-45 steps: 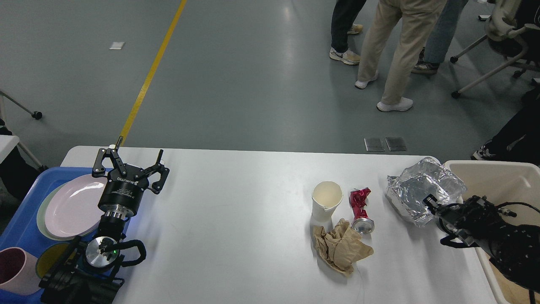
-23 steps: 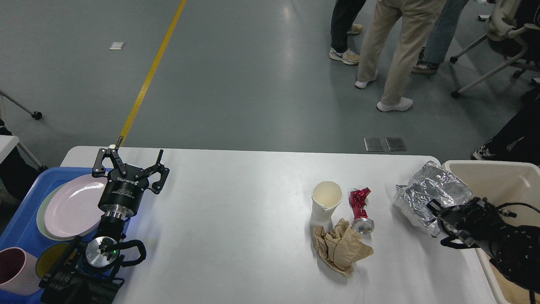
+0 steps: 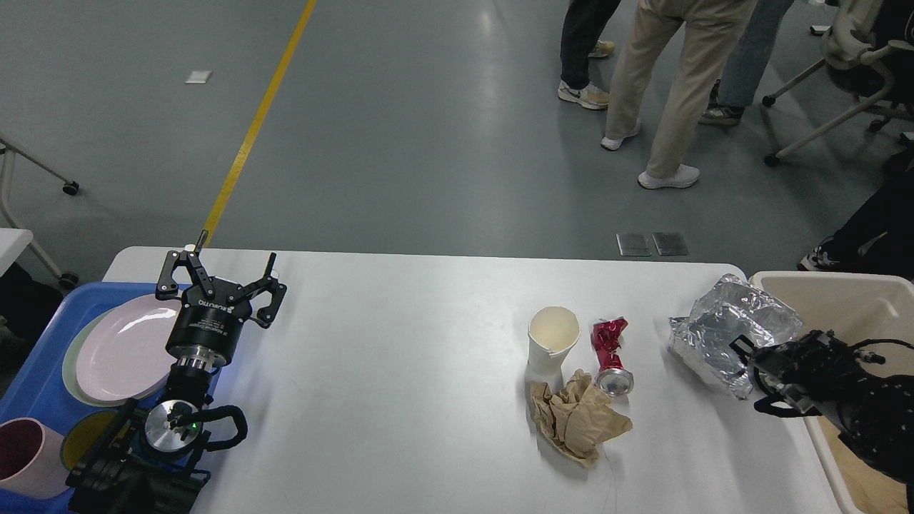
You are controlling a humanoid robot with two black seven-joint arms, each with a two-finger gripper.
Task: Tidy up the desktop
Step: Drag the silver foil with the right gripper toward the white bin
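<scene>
Clearing the rubbish into the bin looks like the step in hand, so work across from your left side to your right. Your left gripper (image 3: 220, 282) hovers over the far-left part of the desktop (image 3: 400, 343), beside the blue tray (image 3: 36, 378) that holds a pink plate (image 3: 125, 350) and a mauve cup (image 3: 21, 457); its fingers stand spread apart with nothing between them, so let it wait there, out of the way.

Toward the middle right lie a white paper cup (image 3: 553, 339), upright with a torn rim, a crushed red can (image 3: 610, 353) on its side just beside it, and a crumpled brown paper (image 3: 575, 417) touching the can's near end. These are light and will slide or tip if you brush them, so take each from above, one at a time, and pinch the paper at a raised fold.

Further right, the crumpled foil (image 3: 728, 332) sits at the desktop's right edge, next to the beige bin (image 3: 842, 293). Your right gripper (image 3: 746, 353) is against the foil's near side, but it shows dark and end-on, so you cannot tell whether its fingers are clamped on the foil or parted. Judge that first; foil crushes rather than resists, so grip a thick fold, lift clear of the bin's rim, and release well inside.

The desktop itself is a broad white top, smooth and faintly glossy, with rounded corners, spanning nearly the whole lower view.
</scene>
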